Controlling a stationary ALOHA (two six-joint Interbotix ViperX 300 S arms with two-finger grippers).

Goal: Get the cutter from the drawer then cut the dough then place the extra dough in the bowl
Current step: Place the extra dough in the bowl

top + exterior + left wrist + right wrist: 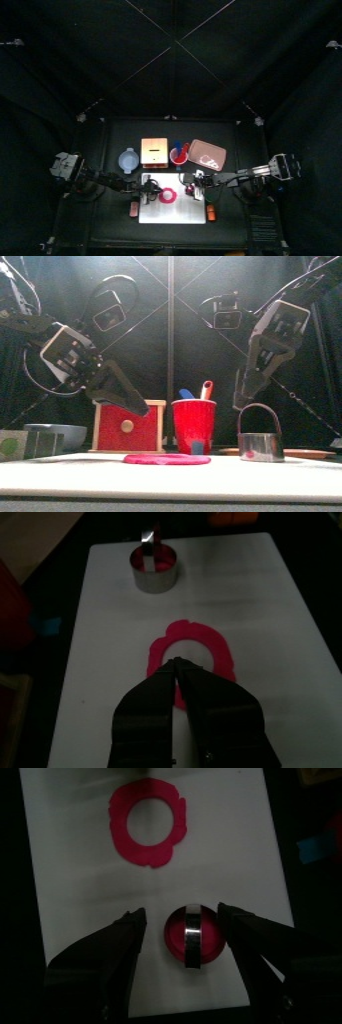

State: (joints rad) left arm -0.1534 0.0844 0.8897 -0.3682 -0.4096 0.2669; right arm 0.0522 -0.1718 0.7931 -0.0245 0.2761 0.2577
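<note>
Lifting the flat red dough ring (167,459) off the white cutting board (254,612) is the step in hand, to my reading: the cut looks done. The round metal cutter with the wire handle (261,446) stands upright on the board's right part, well apart from the ring, with a red dough disc (174,938) inside it.

The left gripper (179,667) hangs over the ring's near edge, and the front view shows it above the dough, not on it. Its jaws seem pressed together with nothing between them, though the dim wrist picture leaves that a little uncertain. The right gripper (183,911) hovers over the cutter with its jaws spread wide to either side, gripping nothing.

To do the pick well, the left jaws need to part first, then come down so one tip lands inside the hole and the other outside the band. A pinch across the band, low against the board, should peel it up. The dough is likely soft and may stick or stretch, so a slow lift from one edge suits it better than a straight pull. The blue-grey bowl with small handles (56,436) sits at the far left, beside the pale wooden box with the red drawer front (130,426), so the carry goes leftward, clear of the box.
</note>
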